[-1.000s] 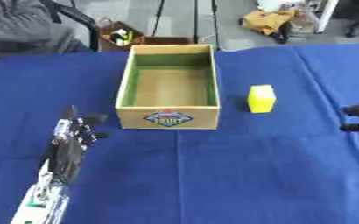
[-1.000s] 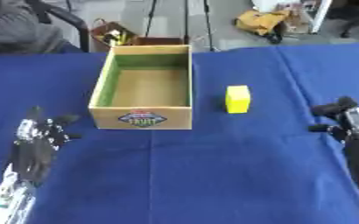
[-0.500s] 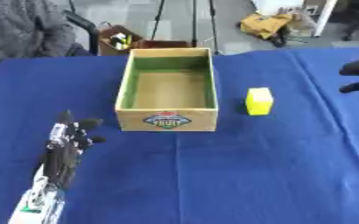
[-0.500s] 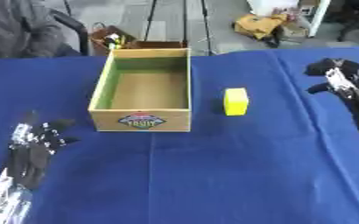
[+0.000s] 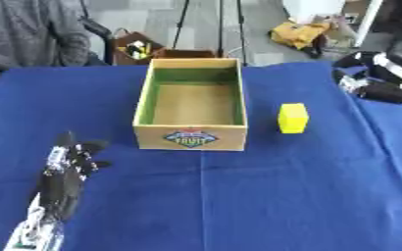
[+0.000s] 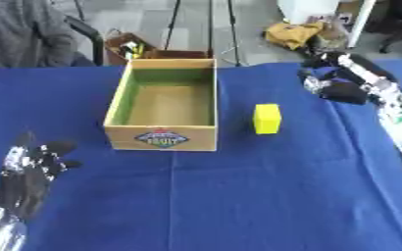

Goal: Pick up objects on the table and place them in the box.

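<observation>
The step in hand looks like the reach for the yellow block (image 6: 267, 118), the only loose object showing on the table. It stands upright on the blue tablecloth (image 6: 238, 196), just beside the right wall of the cardboard fruit box (image 6: 163, 111) and apart from it. The right hand (image 6: 335, 83) hangs above the far right of the table, its fingers open and holding nothing; the block lies below and to the left of those fingers, toward the robot, well apart from them.

To do this well, the fingers would need to stay open as they descend, then come down over the block with the thumb on 1 face and the fingers on the opposite face — the narrow pair of sides looks the easier to span. The gap between block and box wall is slim, so fingers dropping on that side risk nudging the box. The box is open-topped and appears empty, so the carry afterward is short.

The left hand (image 5: 70, 164) rests idle near the lower left corner, fingers relaxed and spread, far from the block.

The cloth lies flat with creases. Beyond the far edge — a grey floor, tripod legs (image 5: 220, 27), a crate of small items (image 5: 139, 49) and a yellow bag (image 5: 300, 34).
</observation>
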### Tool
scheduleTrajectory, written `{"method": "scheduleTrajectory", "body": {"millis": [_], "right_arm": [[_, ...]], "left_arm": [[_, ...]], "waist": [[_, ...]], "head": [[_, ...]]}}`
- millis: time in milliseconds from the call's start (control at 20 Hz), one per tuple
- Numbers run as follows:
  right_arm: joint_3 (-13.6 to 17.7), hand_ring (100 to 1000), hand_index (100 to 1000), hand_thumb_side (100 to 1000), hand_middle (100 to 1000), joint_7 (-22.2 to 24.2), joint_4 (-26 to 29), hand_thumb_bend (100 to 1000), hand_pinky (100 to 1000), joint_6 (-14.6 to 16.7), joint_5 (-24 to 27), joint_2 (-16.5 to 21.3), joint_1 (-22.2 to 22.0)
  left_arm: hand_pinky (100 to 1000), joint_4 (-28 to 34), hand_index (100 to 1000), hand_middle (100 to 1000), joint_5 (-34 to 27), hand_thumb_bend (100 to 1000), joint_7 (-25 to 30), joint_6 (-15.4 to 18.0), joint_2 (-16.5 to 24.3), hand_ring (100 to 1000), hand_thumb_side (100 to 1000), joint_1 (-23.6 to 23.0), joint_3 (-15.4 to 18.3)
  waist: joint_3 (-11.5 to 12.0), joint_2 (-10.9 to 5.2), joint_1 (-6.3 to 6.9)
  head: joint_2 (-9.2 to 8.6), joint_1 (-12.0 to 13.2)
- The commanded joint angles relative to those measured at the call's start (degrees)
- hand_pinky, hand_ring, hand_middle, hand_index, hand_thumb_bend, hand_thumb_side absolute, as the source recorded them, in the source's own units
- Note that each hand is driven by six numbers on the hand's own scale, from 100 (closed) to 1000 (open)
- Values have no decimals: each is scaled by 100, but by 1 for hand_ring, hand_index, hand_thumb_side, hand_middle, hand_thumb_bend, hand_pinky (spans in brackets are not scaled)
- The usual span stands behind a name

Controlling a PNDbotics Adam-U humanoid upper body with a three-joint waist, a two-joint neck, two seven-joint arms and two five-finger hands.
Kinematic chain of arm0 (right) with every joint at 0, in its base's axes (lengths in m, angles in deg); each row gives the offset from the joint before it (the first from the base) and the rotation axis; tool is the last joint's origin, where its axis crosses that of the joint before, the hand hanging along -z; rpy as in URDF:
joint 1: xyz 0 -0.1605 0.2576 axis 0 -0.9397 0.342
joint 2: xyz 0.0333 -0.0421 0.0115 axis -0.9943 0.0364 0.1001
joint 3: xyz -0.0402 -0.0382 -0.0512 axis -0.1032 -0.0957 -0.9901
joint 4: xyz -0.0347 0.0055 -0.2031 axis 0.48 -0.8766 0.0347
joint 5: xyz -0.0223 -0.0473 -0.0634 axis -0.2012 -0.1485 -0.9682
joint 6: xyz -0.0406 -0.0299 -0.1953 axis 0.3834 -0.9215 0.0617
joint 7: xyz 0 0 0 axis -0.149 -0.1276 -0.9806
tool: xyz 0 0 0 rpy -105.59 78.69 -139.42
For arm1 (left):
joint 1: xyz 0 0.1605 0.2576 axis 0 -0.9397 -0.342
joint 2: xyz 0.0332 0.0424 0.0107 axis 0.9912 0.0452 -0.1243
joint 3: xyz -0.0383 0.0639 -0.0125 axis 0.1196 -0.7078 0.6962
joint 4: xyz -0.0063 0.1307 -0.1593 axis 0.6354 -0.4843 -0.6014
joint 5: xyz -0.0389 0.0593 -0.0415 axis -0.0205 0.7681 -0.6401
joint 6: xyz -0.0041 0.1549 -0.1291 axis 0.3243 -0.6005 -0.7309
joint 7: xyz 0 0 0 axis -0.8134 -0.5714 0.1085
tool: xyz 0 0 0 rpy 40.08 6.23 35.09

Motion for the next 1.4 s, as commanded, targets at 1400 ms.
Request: {"method": "scheduleTrajectory", "body": {"millis": [1400], "right_arm": [[-14,974,872,512,884,1019,-761,606,894,1028,-2061,-406,436]], "left_arm": [[732,87,657,709,0,335,121,-17,82,899,1000,245,-117]], "waist": [[295,30,-34]], "head": [[-186,-141]]}}
